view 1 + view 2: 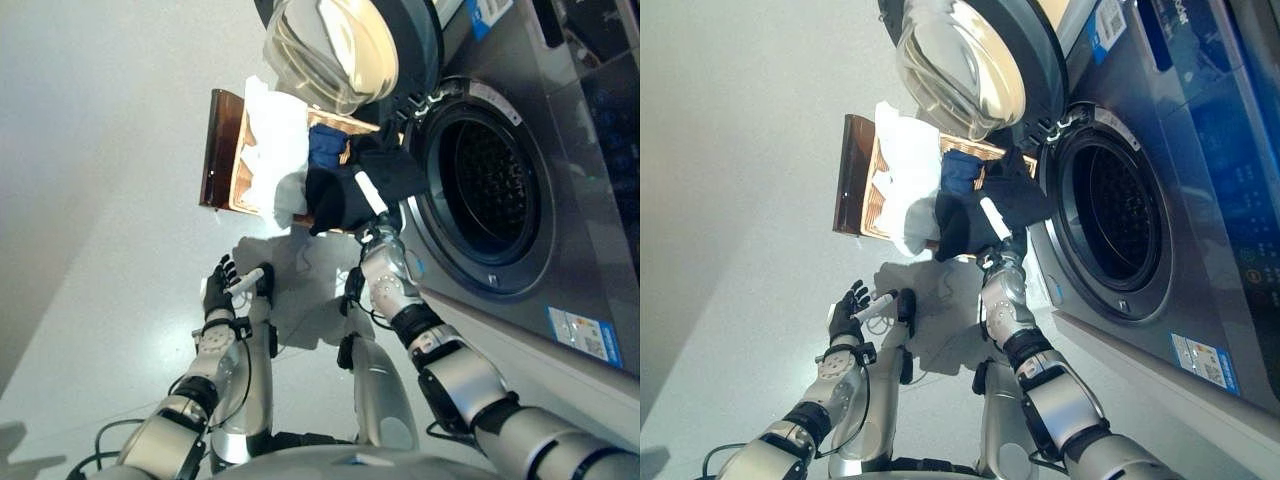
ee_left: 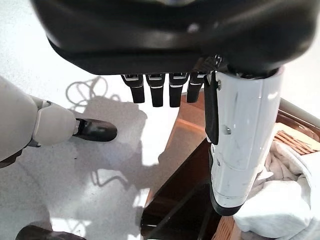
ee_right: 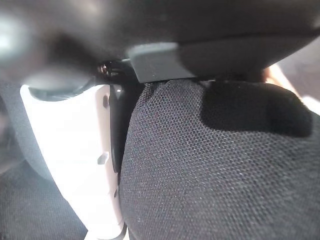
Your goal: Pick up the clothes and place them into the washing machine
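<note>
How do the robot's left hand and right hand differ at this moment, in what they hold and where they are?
The right hand is shut on a black garment, while the left hand holds nothing, its fingers relaxed. The right hand is raised between the basket and the washing machine opening; the left hand hangs lower over the floor, short of the basket. Both have a white thumb cover.

Bright light overhead, glare on the washer door (image 1: 335, 50), floor (image 1: 100, 150) shadows, right wrist view blurred

Black garment (image 1: 345, 190) bunched beside open washing machine (image 1: 490, 190) drum
</note>
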{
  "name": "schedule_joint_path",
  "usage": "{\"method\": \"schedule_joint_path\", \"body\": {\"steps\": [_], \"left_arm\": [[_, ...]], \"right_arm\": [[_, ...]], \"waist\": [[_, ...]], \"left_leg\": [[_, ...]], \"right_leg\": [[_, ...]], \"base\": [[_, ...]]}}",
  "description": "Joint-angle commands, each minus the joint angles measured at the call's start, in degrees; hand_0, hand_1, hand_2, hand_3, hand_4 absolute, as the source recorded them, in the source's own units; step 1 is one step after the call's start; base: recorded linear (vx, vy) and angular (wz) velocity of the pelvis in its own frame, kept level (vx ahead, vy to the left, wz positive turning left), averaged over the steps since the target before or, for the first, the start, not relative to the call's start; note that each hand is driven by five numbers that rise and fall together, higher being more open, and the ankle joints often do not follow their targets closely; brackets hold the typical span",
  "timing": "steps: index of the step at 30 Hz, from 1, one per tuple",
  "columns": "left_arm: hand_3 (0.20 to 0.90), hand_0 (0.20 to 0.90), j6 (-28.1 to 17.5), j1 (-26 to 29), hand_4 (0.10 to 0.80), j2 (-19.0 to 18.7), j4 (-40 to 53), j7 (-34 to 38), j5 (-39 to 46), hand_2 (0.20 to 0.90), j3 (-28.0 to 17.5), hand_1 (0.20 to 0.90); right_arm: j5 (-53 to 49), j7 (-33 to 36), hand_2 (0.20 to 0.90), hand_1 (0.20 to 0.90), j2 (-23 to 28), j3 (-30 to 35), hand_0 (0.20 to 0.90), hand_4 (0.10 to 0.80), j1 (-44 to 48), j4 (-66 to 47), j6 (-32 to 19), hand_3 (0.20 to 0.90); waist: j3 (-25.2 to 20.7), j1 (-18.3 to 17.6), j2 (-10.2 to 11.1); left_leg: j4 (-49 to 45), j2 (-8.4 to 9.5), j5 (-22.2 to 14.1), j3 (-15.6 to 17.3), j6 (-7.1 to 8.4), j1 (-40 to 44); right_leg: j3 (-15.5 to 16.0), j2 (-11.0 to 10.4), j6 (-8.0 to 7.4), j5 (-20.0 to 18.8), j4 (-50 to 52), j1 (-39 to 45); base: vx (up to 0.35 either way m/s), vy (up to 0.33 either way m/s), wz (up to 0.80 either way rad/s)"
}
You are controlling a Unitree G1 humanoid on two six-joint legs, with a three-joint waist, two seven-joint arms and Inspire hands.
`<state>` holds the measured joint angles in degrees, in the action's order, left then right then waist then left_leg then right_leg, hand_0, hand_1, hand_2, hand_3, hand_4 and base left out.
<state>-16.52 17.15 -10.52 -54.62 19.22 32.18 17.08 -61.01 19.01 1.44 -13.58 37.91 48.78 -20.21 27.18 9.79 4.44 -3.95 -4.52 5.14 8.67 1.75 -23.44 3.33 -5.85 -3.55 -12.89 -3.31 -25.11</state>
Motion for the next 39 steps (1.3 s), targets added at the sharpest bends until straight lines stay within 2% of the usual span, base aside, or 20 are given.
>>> {"method": "schedule_joint_path", "body": {"steps": [1, 7, 20, 29, 32, 38, 39], "left_arm": [[0.900, 0.900, -2.01, -0.17, 0.800, 3.70, -3.02, -0.14, 1.23, 0.900, 2.31, 0.900], [0.900, 0.900, -2.91, 0.10, 0.800, 5.27, -4.41, -2.40, 8.63, 0.900, 1.56, 0.900], [0.900, 0.900, -4.02, -0.16, 0.800, 6.15, -6.26, -4.31, 14.71, 0.900, 0.13, 0.900], [0.900, 0.900, -5.10, -1.30, 0.800, 5.85, -4.50, -5.77, 16.02, 0.900, 0.64, 0.900], [0.900, 0.900, -5.41, -2.02, 0.800, 5.39, -3.66, -6.58, 16.59, 0.900, 0.92, 0.900], [0.900, 0.900, -5.97, -2.67, 0.800, 4.66, -2.82, -7.36, 17.10, 0.900, 1.19, 0.900], [0.900, 0.900, -5.97, -2.67, 0.800, 4.66, -2.82, -7.36, 17.10, 0.900, 1.19, 0.900]], "right_arm": [[-5.62, -4.32, 0.200, 0.200, 0.63, 2.86, 0.200, 0.300, 1.64, -2.99, -7.44, 0.200], [-16.55, -6.57, 0.200, 0.200, -1.06, 8.08, 0.200, 0.300, 1.71, -1.68, -10.86, 0.200], [-27.13, -7.71, 0.200, 0.200, 0.78, 18.21, 0.200, 0.300, 6.95, 1.91, -17.06, 0.200], [-30.45, -7.82, 0.200, 0.200, 5.95, 23.45, 0.200, 0.300, 12.71, 3.30, -20.10, 0.200], [-31.12, -7.64, 0.200, 0.200, 9.48, 25.56, 0.200, 0.300, 15.39, 3.99, -21.26, 0.200], [-30.91, -6.65, 0.200, 0.200, 16.69, 27.75, 0.200, 0.300, 19.16, 6.41, -22.06, 0.200], [-30.91, -6.65, 0.200, 0.200, 16.69, 27.75, 0.200, 0.300, 19.16, 6.41, -22.06, 0.200]], "waist": [[-5.88, 0.44, -5.15], [-5.96, 0.09, -5.98], [-5.94, 0.35, -8.58], [-4.96, 0.79, -11.40], [-4.78, 1.26, -12.70], [-5.15, 1.92, -13.87], [-5.15, 1.92, -13.87]], "left_leg": [[8.95, -1.73, 2.78, -3.36, 3.73, 1.53], [8.95, -1.83, 2.44, -3.00, 3.79, 1.34], [8.95, -1.21, 2.21, -2.81, 3.63, 0.11], [8.95, -0.32, 2.51, -2.54, 3.57, -1.82], [8.95, -0.07, 2.64, -2.44, 3.60, -2.66], [8.95, 0.34, 2.55, -2.43, 3.71, -3.65], [8.95, 0.34, 2.55, -2.43, 3.71, -3.65]], "right_leg": [[2.71, -1.37, -4.52, 3.71, 5.85, 3.14], [2.46, -1.42, -4.55, 3.76, 5.81, 2.73], [1.76, -1.59, -4.66, 3.67, 5.77, 0.97], [1.27, -2.25, -4.78, 3.51, 6.15, -1.53], [1.03, -2.50, -4.85, 3.41, 6.24, -2.56], [0.97, -2.65, -5.07, 3.27, 6.17, -3.36], [0.97, -2.65, -5.07, 3.27, 6.17, -3.36]], "base": [[0.008, 0.008, -0.12], [0.001, 0.004, -0.06], [-0.006, 0.006, -0.05], [-0.015, 0.009, -0.01], [-0.002, 0.002, -0.01], [0.000, 0.000, 0.00], [0.044, 0.011, 0.04]]}}
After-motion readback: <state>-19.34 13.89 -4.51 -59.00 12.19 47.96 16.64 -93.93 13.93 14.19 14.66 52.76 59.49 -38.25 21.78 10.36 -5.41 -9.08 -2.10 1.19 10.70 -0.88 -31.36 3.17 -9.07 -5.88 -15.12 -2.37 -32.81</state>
